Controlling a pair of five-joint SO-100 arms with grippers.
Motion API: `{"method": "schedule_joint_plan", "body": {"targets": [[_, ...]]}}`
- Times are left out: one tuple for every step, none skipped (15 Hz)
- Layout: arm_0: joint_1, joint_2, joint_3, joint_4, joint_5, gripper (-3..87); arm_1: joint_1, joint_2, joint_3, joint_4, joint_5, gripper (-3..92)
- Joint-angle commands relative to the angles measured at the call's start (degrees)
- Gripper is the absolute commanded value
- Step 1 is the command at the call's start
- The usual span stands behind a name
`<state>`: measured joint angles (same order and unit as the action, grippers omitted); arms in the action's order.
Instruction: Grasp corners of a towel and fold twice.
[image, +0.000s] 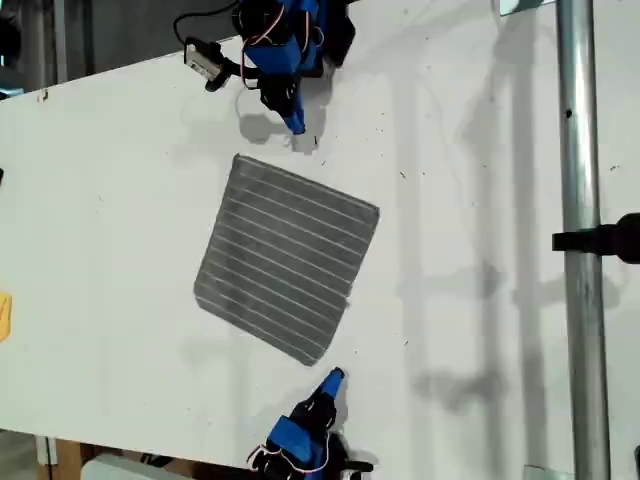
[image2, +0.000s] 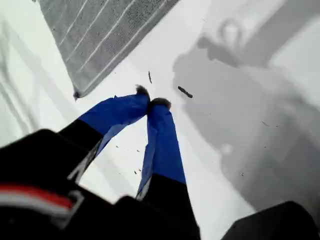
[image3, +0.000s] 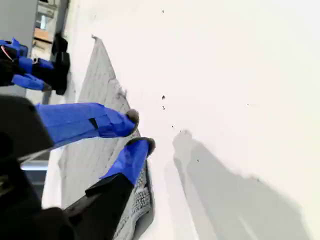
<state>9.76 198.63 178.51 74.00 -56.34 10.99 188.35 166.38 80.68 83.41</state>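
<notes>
Both empty grippers, first gripper (image2: 152, 100) nearly pinched and second gripper (image3: 137, 131) slightly parted, flank the flat towel (image: 288, 256), risking snagging only the edge.

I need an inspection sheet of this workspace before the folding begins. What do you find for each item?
Surface: white table, with a few dark specks.
Job's things: towel lies flat and unfolded; no corner is gripped.
Clutter: yellow object at the exterior view's left edge.
Grippers: my first gripper is shut and empty, beside a towel corner; my second gripper is slightly open and empty.
Cables: red and white wires on the arms.
Surroundings: metal pole with a black clamp at the exterior view's right.
</notes>
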Motion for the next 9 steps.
{"method": "schedule_joint_plan", "body": {"targets": [[-12.1, 0.3, 0.3, 0.2, -42.2, -1.6, -4.7, 0.4, -3.9, -2.8, 0.7, -0.3], [-12.1, 0.3, 0.3, 0.2, -42.2, -1.6, -4.8, 0.4, -3.8, -2.8, 0.7, -0.3], [-12.0, 0.3, 0.3, 0.2, -42.2, -1.6, -4.8, 0.4, -3.8, -2.8, 0.7, -0.3], [-12.0, 0.3, 0.3, 0.2, -42.2, -1.6, -4.9, 0.4, -3.7, -2.8, 0.7, -0.3], [-12.0, 0.3, 0.3, 0.2, -42.3, -1.6, -5.0, 0.4, -3.6, -2.8, 0.7, -0.3], [-11.9, 0.3, 0.3, 0.2, -42.4, -1.6, -5.1, 0.4, -3.6, -2.7, 0.7, -0.3], [-11.9, 0.3, 0.3, 0.2, -42.5, -1.6, -5.1, 0.4, -3.5, -2.7, 0.7, -0.3], [-11.9, 0.3, 0.3, 0.2, -43.2, -1.6, -4.9, 0.4, -3.7, -2.7, 0.7, -0.3], [-11.9, 0.3, 0.3, 0.2, -45.1, -1.5, -4.7, 0.4, -4.1, -2.7, 1.1, -0.3]]}}
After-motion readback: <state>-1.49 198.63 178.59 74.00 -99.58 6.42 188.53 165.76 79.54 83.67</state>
